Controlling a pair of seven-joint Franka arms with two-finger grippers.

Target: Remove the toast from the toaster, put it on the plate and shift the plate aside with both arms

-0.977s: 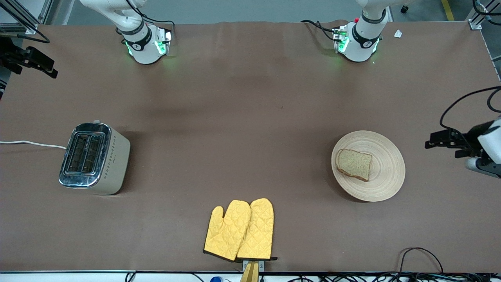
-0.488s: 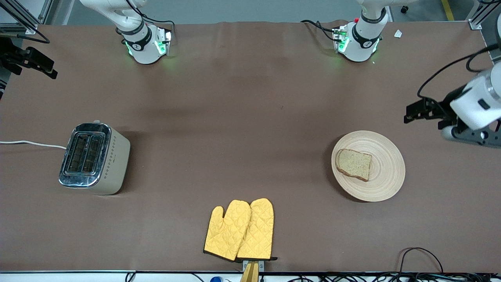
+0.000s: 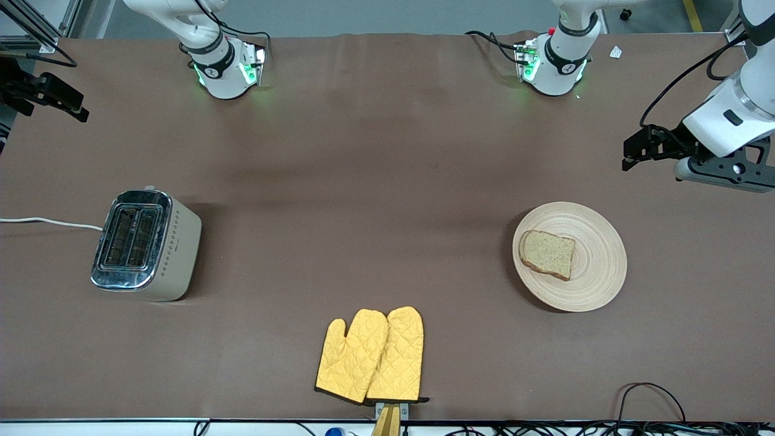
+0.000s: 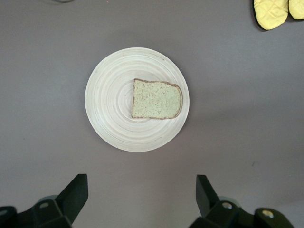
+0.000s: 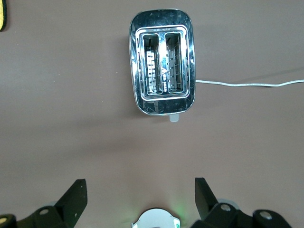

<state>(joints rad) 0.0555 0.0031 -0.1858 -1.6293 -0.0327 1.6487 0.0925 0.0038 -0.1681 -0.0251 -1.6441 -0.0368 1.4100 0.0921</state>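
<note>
The toast (image 3: 548, 254) lies flat on the round beige plate (image 3: 596, 266), off its middle toward the right arm's end. In the left wrist view the toast (image 4: 156, 99) and plate (image 4: 109, 109) are both in full sight. My left gripper (image 3: 633, 150) hangs open and empty over bare table beside the plate, toward the left arm's base; its jaws (image 4: 140, 190) stand wide apart. My right gripper (image 3: 69, 104) waits at the right arm's end of the table, open and empty (image 5: 139, 194), high over the cloth near the toaster.
A chrome two-slot toaster (image 3: 145, 245), slots empty (image 5: 162, 61), stands toward the right arm's end with a white cord (image 5: 247, 84). Two yellow oven mitts (image 3: 372, 357) lie near the table's front edge. Brown cloth covers the table (image 3: 363, 181).
My left gripper has risen and swung away from the table's end, ending over the cloth beside the plate on the base side. Toast, plate and right arm have not moved.
</note>
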